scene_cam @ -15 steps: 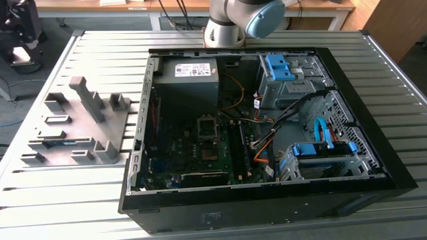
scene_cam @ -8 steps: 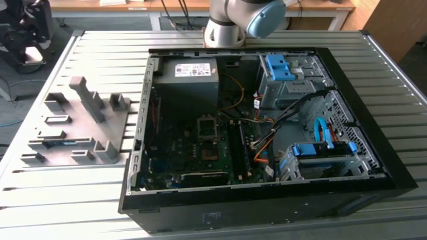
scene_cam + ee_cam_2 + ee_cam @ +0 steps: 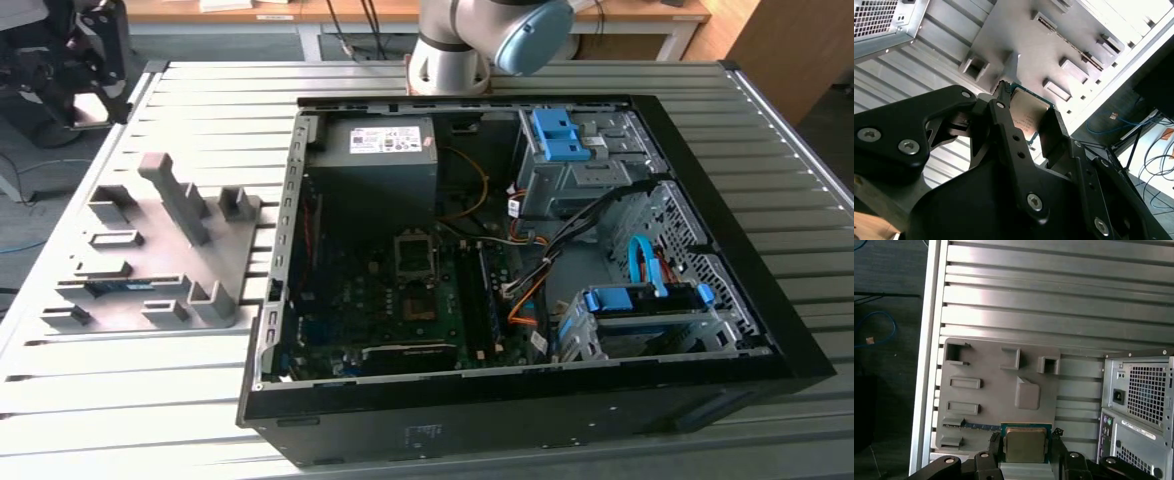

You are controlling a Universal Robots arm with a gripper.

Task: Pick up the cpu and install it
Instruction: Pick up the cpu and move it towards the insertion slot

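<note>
Gripper [image 3: 1025, 440] clenched on the cpu [image 3: 1025, 446] by opposite edges — metal top showing in both wrist views. Held well above the grey fixture plate [image 3: 989, 405] on the slotted table [image 3: 1054, 300], beside the computer case [image 3: 534, 400]. Pick-up seemingly done — seating in the socket [image 3: 414, 255] not yet.
</note>
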